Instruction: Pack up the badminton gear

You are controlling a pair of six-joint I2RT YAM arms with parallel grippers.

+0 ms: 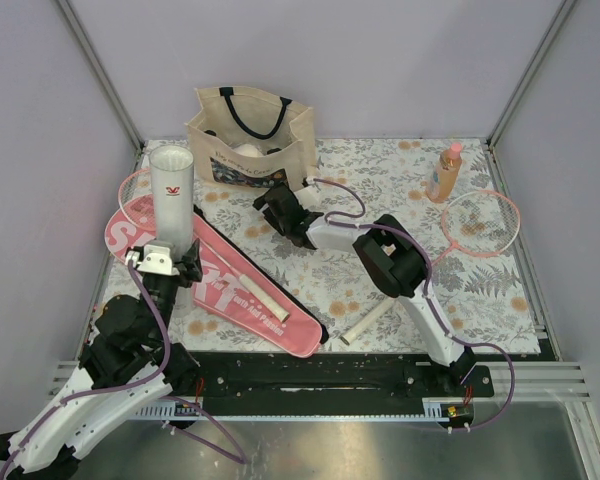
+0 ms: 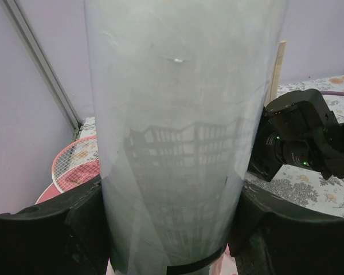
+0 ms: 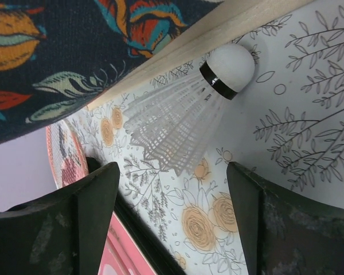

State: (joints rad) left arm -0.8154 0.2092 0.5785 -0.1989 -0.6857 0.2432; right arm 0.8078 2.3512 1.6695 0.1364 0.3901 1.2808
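The tube (image 1: 171, 190) stands upright over the far-left end of the case (image 1: 220, 290), its long axis vertical and its open mouth up. It is white and cloudy, with a small red mark near the top. The left pincer (image 1: 168, 262) is clamped on its lower end, with 1 dark finger (image 2: 46, 235) pressed to each side of the wall. The left arm rises from the near-left corner, folded at the elbow, wrist turned up.

The case lies flat on the desk (image 1: 380, 180), running from far-left to near-centre. It is pink with white SPORT lettering and a black edge. 1 racket (image 1: 130, 185) lies across the case, its pink rim partly behind the tube. The other racket (image 1: 480, 222) lies at the right, head far-right, shaft slanting toward near-centre.

The shuttlecock (image 3: 178, 117) lies on its side on the floral cloth against the foot of the tote (image 1: 250, 135), white cork with a black band away from the pincer, mesh skirt toward it. The right pincer (image 1: 273, 203) is released, jaws spread wide, and touches nothing. The right arm reaches from the near-right base, elbow raised, forearm aimed far-left. An orange bottle (image 1: 445, 172) stands far-right
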